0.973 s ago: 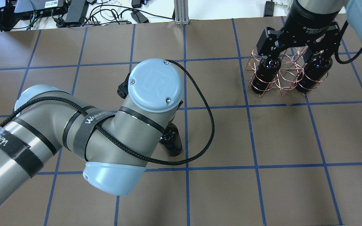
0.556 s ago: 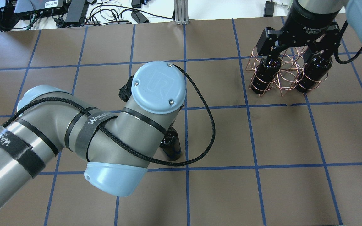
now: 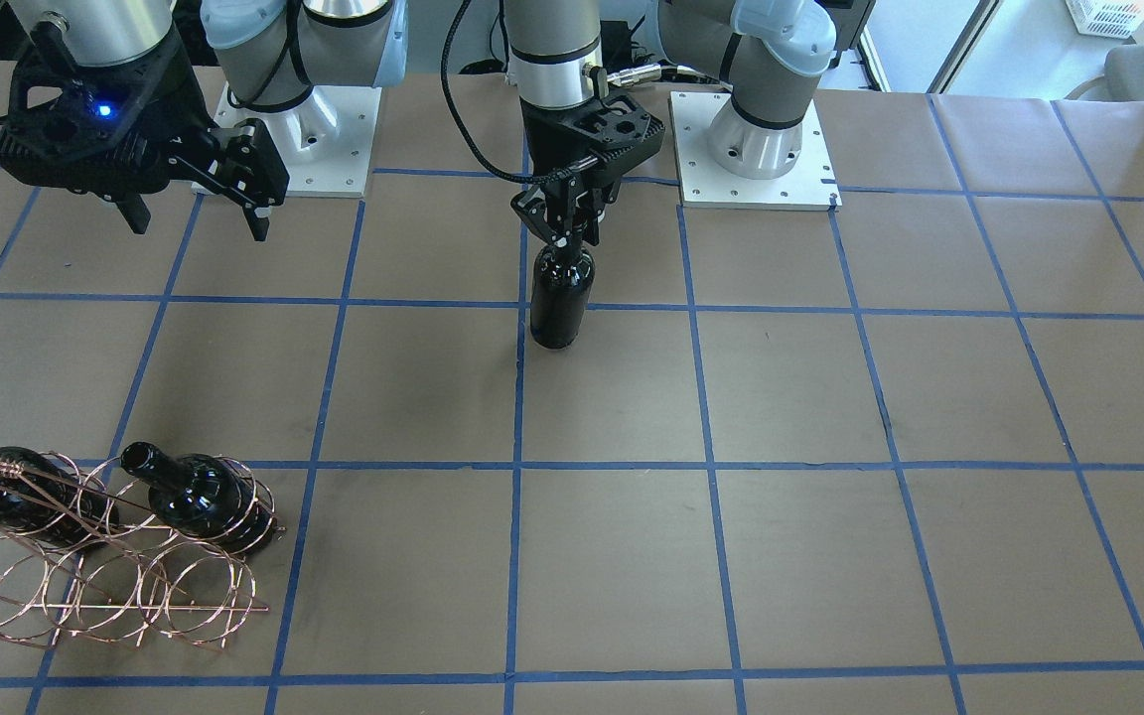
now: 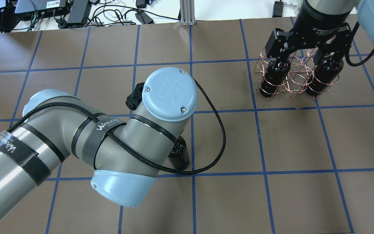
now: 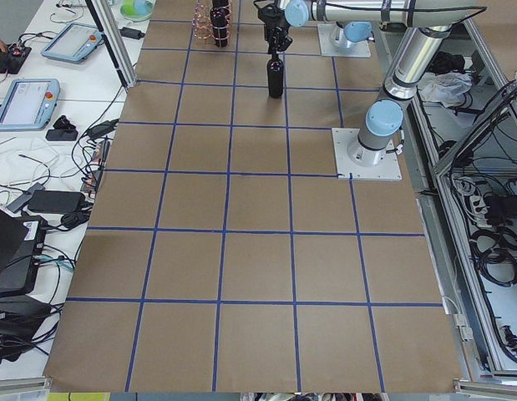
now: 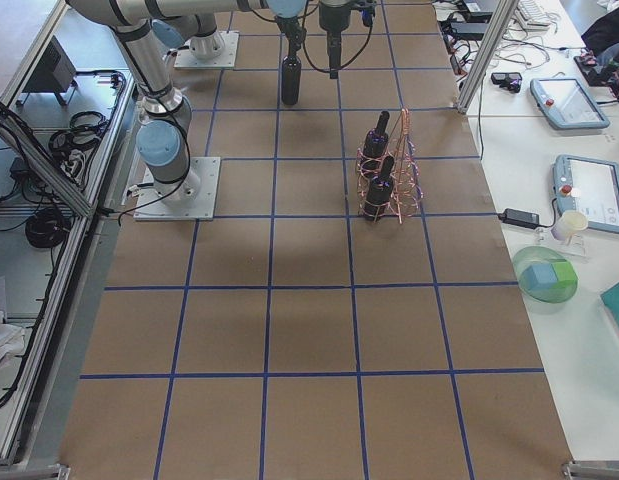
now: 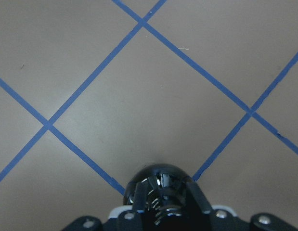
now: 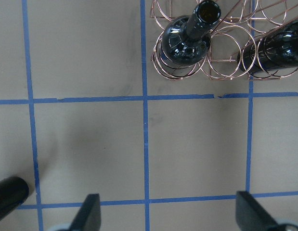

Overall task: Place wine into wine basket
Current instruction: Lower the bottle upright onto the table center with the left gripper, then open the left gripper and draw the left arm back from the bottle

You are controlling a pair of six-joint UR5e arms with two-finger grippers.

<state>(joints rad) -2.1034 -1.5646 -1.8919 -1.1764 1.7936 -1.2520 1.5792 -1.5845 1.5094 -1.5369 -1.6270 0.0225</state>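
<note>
Wine basket, two bottles — third wine clamped by left end effector; right end effector apart

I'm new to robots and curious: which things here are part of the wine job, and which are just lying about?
Part of the job:
- upright bottle, gripped at its neck by the left tool
- wire basket
- two bottles already in it
- right tool, open

Just lying about:
- tablets
- green bowl
- cup
- cables
</note>
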